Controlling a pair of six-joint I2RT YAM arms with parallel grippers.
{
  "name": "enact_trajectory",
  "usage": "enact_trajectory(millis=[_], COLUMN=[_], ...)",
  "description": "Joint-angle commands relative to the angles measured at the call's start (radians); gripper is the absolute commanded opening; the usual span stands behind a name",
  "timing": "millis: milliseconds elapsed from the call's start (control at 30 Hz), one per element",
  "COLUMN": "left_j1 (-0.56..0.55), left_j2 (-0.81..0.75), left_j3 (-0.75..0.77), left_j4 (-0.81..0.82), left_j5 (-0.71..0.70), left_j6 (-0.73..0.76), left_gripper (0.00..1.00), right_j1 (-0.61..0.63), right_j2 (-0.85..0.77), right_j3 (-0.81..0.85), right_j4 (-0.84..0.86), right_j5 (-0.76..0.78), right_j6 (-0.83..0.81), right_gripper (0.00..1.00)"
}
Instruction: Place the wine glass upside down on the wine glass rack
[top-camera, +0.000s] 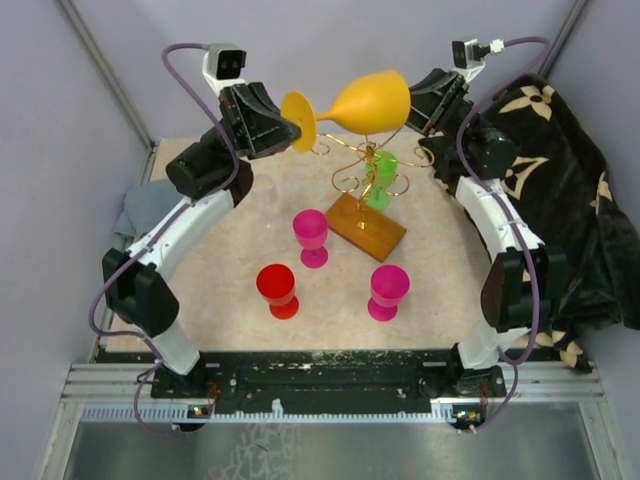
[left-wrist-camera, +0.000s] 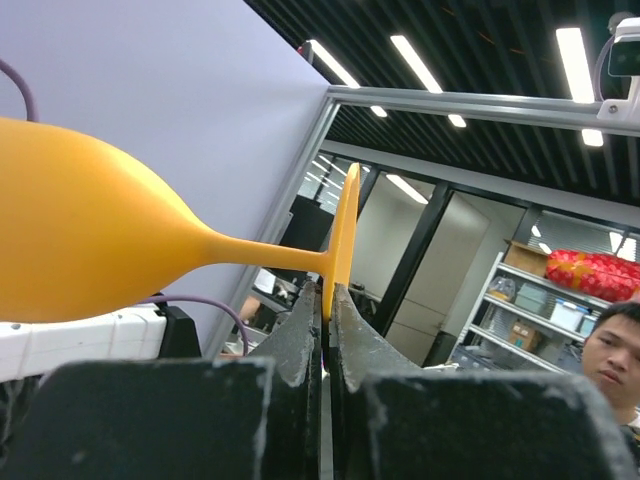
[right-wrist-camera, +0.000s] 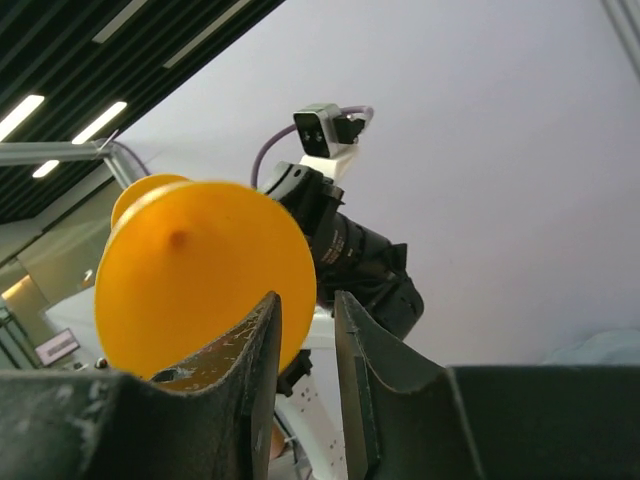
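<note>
An orange wine glass (top-camera: 370, 100) lies on its side in the air above the wine glass rack (top-camera: 362, 165), a gold wire tree on an amber-brown base (top-camera: 366, 228). My left gripper (top-camera: 300, 128) is shut on the edge of the glass's round foot (left-wrist-camera: 345, 225), and the bowl (left-wrist-camera: 80, 230) points away to the right. My right gripper (top-camera: 412, 102) is at the bowl's mouth. It is open, with the rim of the wine glass (right-wrist-camera: 200, 270) between its parted fingers (right-wrist-camera: 258, 330). A green glass (top-camera: 382, 170) stands behind the rack.
Two magenta glasses (top-camera: 311, 235) (top-camera: 388, 290) and a red one (top-camera: 277, 288) stand upright on the table in front of the rack. A clear glass (top-camera: 265, 195) stands left of it. A dark patterned cloth (top-camera: 560, 170) drapes the right side, and a grey cloth (top-camera: 140, 205) lies at the left.
</note>
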Motion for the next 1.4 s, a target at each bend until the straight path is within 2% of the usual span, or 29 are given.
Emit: enact_trajectory(millis=[0, 267, 533, 667, 833, 933, 1167, 1367], left_j1=[0.033, 0.113, 0.333, 0.374, 0.383, 0.384, 0.384, 0.375], left_j2=[-0.033, -0.055, -0.100, -0.115, -0.105, -0.077, 0.025, 0.095], left_j3=[0.066, 0.106, 0.016, -0.008, 0.081, 0.139, 0.169, 0.165], left_j4=[0.014, -0.075, -0.249, -0.449, -0.897, -1.082, -1.200, -1.232], left_j5=[0.026, 0.072, 0.158, 0.212, 0.231, 0.209, 0.165, 0.145], left_j6=[0.028, 0.031, 0.107, 0.274, 0.678, 0.820, 0.897, 0.898], left_gripper=[0.00, 0.00, 0.00, 0.00, 0.00, 0.00, 0.00, 0.00], right_j1=[-0.018, -0.078, -0.118, -0.118, -0.118, -0.118, -0.118, -0.118], right_j2=[-0.078, -0.139, -0.285, -0.369, -0.452, -0.489, -0.553, -0.574], right_j3=[-0.013, -0.100, -0.212, -0.216, -0.211, -0.216, -0.223, -0.228], right_j4=[0.009, -0.029, -0.336, -0.574, -0.836, -0.929, -1.080, -1.116], right_j5=[0.007, -0.007, -0.028, -0.024, 0.020, 0.037, 0.083, 0.093], right_j6=[-0.067, -0.104, -0.355, -0.536, -0.726, -0.794, -0.904, -0.930], right_gripper=[0.31, 0.33, 0.33, 0.33, 0.32, 0.32, 0.31, 0.30])
